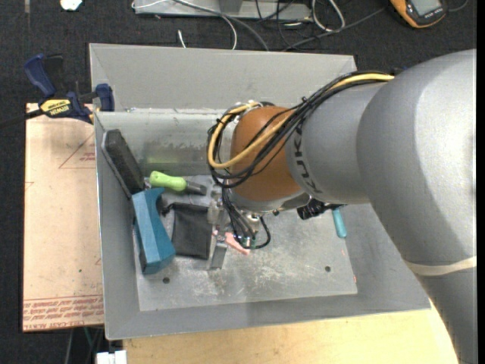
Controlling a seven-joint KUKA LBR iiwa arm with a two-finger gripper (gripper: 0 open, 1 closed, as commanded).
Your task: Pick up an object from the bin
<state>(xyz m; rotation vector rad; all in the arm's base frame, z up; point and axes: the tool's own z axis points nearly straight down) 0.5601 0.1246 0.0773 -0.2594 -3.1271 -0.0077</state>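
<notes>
Black block (189, 232) lying left of centre, probably light, soft, unslippery; pinching across its right edge looking best. Gripper (219, 249) hanging just beside it, with no telling how the jaws are standing.

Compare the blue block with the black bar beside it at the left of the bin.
Colour: the blue block is bright blue, the black bar dull black.
Build: the block is thick and chunky, the bar thinner and narrower.
Place: the bar lies further back in the bin, by its left wall; the block lies nearer the front.
Both are long, slant the same way at the left side, and seem to meet end to end.
</notes>
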